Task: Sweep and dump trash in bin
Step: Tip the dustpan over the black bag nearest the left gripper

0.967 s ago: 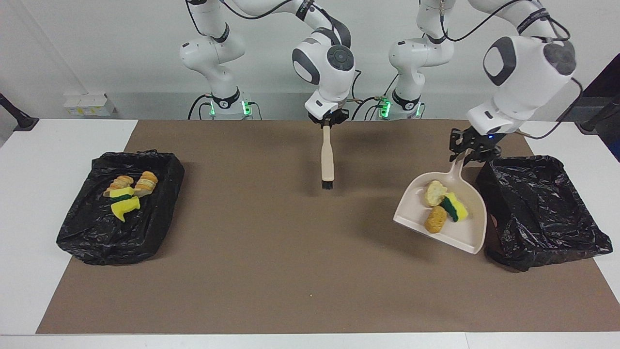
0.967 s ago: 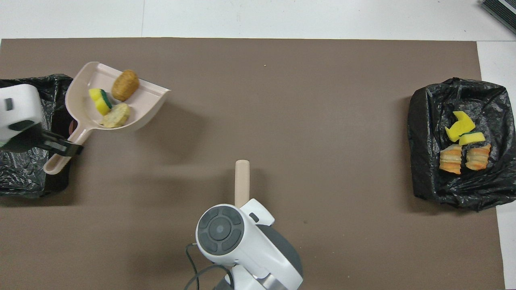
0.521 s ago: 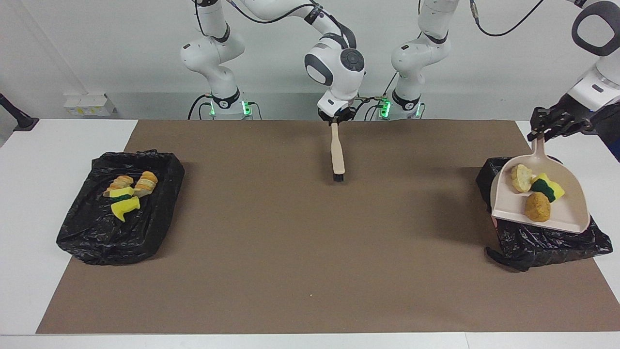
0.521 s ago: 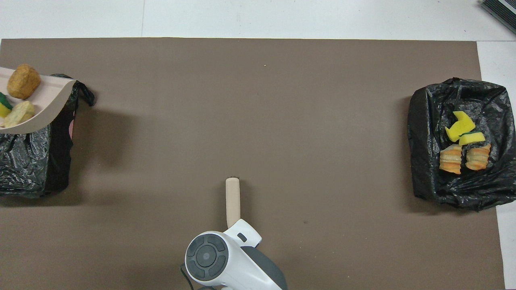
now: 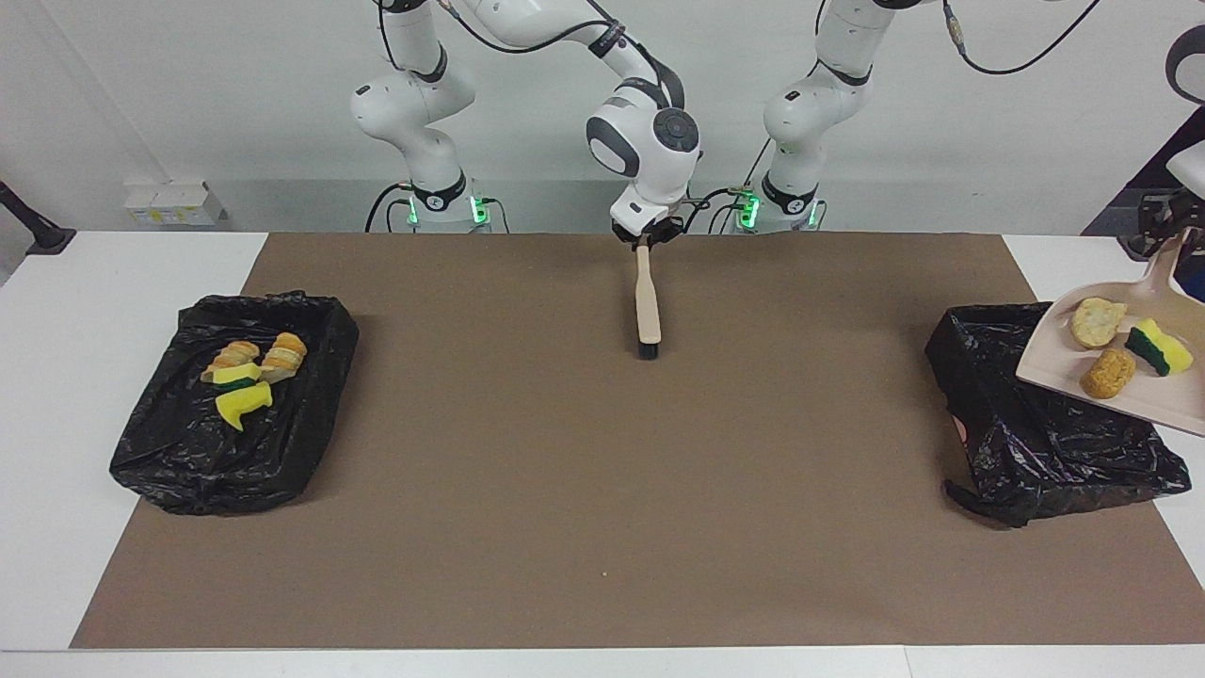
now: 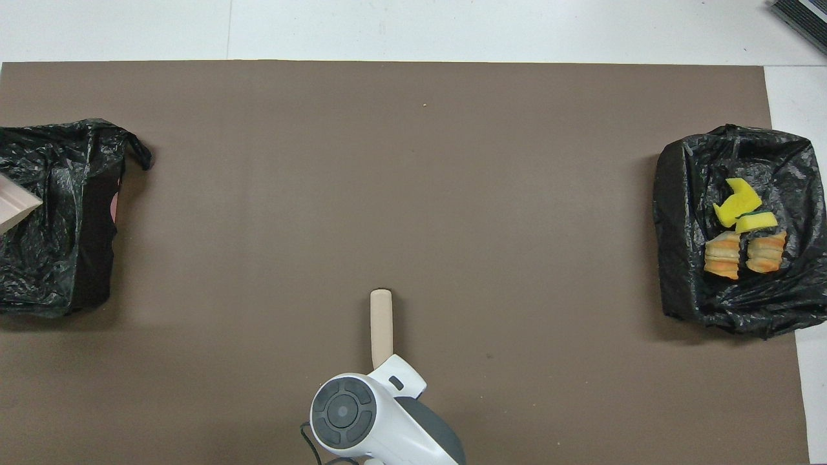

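Trash (image 5: 1125,347) is riding in the dustpan (image 5: 1111,372), which I am holding over the bin (image 5: 1045,414) at the left arm's end of the table. Judged by look, these sponge and bread-like scraps are light and soft, likely to slide once tilted; handling them by the pan's handle is sounder than pinching them. My left gripper (image 5: 1164,231) is clamping that handle. My right gripper (image 5: 646,237) is clenching the brush (image 5: 648,306), bristles resting on the mat mid-table. A second bin (image 5: 235,405) at the right arm's end is holding more scraps.

Overhead, only a corner of the dustpan (image 6: 16,208) is showing above the bin (image 6: 58,219); the trash is lying outside this view. The brush (image 6: 381,326) is pointing away from me.
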Action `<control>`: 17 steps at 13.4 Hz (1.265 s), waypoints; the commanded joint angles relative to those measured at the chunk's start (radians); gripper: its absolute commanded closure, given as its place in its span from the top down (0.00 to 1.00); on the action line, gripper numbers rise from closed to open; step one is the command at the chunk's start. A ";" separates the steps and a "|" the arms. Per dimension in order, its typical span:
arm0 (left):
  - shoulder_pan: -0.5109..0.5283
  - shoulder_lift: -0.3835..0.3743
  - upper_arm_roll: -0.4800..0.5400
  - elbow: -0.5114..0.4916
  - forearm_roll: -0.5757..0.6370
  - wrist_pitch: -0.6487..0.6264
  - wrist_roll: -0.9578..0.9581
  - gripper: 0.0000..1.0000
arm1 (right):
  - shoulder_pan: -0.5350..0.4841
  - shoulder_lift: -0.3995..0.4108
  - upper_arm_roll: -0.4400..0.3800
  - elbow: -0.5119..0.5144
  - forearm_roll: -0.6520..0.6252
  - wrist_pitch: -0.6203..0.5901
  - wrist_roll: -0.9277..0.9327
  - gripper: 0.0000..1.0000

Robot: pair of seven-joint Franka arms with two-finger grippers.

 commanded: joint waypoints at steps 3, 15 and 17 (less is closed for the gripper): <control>-0.019 -0.041 -0.015 -0.097 0.235 -0.002 0.038 0.00 | -0.007 -0.018 0.001 -0.031 0.019 0.056 -0.021 0.00; -0.226 -0.029 -0.018 -0.132 0.662 -0.021 0.128 0.00 | -0.033 -0.027 -0.009 0.032 0.017 0.041 0.008 0.90; -0.226 0.000 -0.022 -0.092 0.685 0.009 0.152 0.00 | -0.093 -0.072 -0.009 0.035 0.016 0.039 0.005 1.00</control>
